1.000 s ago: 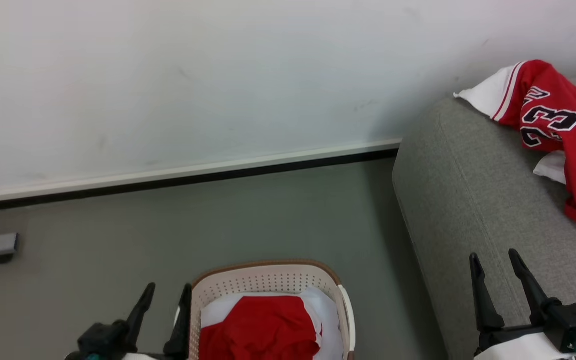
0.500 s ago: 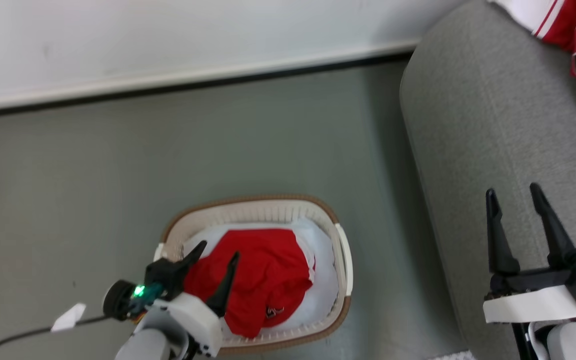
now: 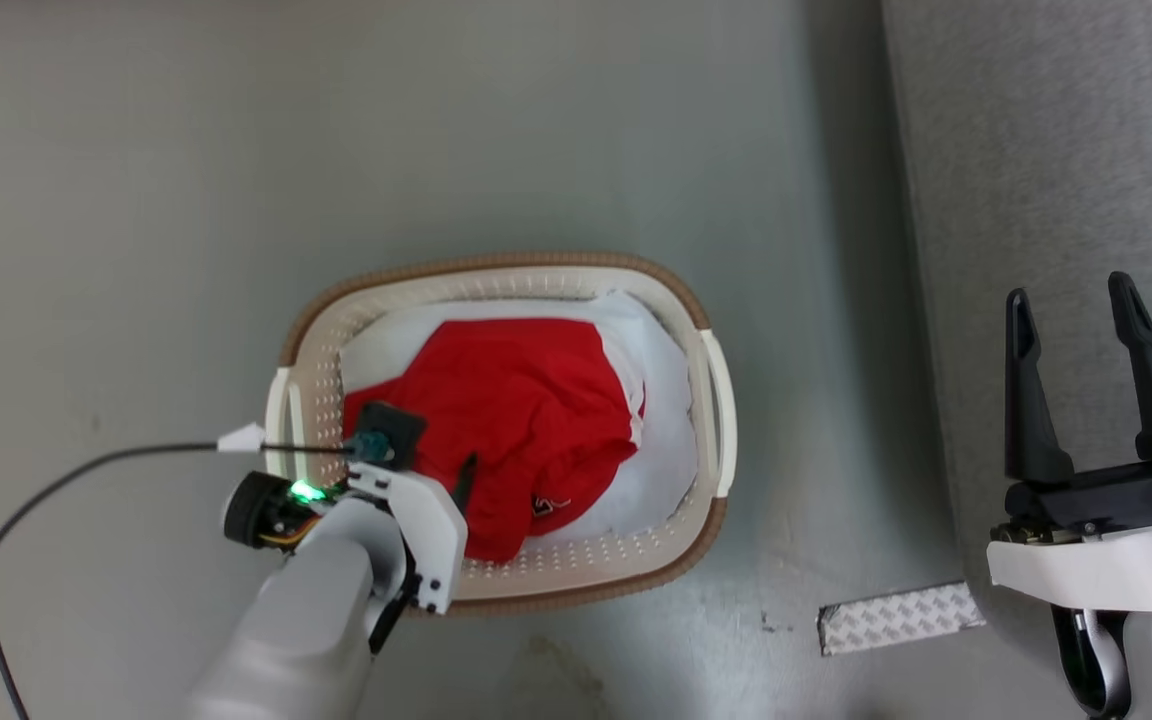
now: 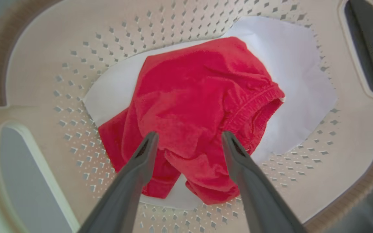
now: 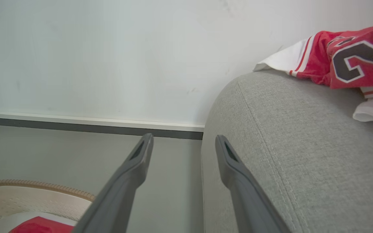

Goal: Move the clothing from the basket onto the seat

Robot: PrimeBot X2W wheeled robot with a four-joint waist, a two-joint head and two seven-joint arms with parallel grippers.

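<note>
seat [image 3: 1056, 150]: along your head view's 3 o'clock side.
basket [image 3: 496, 275]: on the floor [image 3: 136, 200], centre; long axis 9 to 3.
clothing [image 4: 199, 90]: crumpled in basket; waistband faces 3 in left wrist view.
left end effector [image 4: 188, 137]: aimed down, fingers wide apart just over clothing.
right end effector [image 3: 1068, 290]: wide apart, empty, pointing to 12 over seat.

— Where is the clothing [image 3: 516, 400] lying?
— In the basket [image 3: 496, 268], over a sheet [image 3: 671, 440]; the basket is sitting on the floor [image 3: 136, 200], left of the seat [image 3: 1036, 150], where another garment [image 5: 351, 61] is resting.
</note>
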